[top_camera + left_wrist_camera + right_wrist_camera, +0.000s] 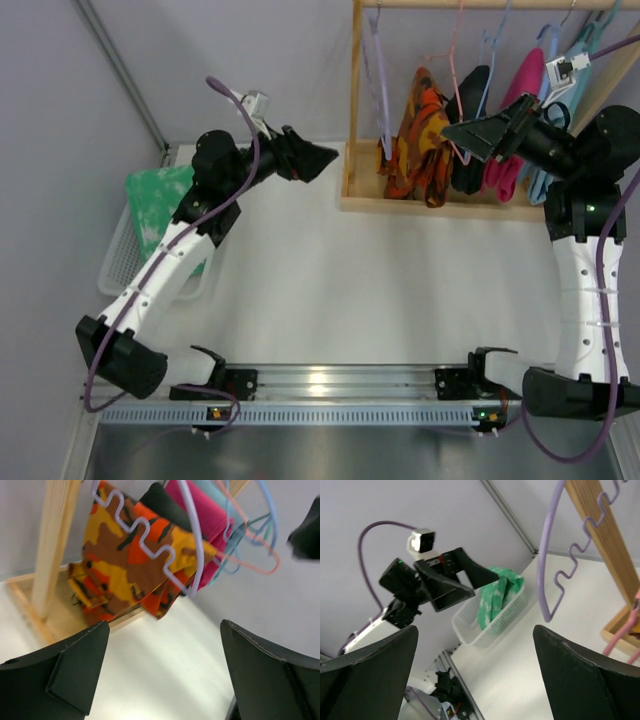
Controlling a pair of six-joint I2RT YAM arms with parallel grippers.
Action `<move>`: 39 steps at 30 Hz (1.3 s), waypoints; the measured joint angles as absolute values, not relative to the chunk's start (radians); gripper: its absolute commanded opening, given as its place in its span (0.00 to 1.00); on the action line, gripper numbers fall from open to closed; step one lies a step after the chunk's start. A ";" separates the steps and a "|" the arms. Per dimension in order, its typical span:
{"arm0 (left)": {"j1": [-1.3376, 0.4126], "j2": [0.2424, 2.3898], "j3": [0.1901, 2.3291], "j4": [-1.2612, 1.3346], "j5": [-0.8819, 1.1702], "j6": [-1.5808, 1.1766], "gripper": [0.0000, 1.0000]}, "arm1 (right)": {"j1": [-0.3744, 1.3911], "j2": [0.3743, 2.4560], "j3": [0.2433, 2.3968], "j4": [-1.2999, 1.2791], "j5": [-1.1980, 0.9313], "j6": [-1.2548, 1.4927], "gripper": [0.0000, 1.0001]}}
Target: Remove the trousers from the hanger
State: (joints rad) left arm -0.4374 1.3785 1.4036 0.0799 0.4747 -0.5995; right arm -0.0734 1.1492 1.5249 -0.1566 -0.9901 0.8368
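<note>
Orange camouflage trousers (420, 140) hang folded over a pink hanger (456, 60) on the wooden rack (356, 90); they also show in the left wrist view (135, 565), behind an empty lavender hanger (150, 540). Black trousers (470, 130), pink trousers (510, 120) and light blue ones hang beside them. My left gripper (318, 158) is open and empty, left of the rack and pointing at it. My right gripper (478, 135) is open and empty, right in front of the hanging black and pink trousers. The lavender hanger also shows in the right wrist view (555, 565).
A white mesh basket (125, 245) at the left holds green patterned trousers (160, 200); it also shows in the right wrist view (490, 620). The rack's wooden base (420, 205) lies on the white table (380, 290). A grey wall stands behind.
</note>
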 measured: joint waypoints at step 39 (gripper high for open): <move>-0.436 1.004 1.038 -0.093 0.331 -0.076 0.99 | -0.065 1.551 1.759 -0.199 -0.869 0.954 0.47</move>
State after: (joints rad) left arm -0.4358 1.0042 1.0378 -0.0925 0.3313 -0.0757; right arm -0.0650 1.5505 1.7588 -0.1993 -0.8688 0.9543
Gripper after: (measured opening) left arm 0.985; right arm 0.556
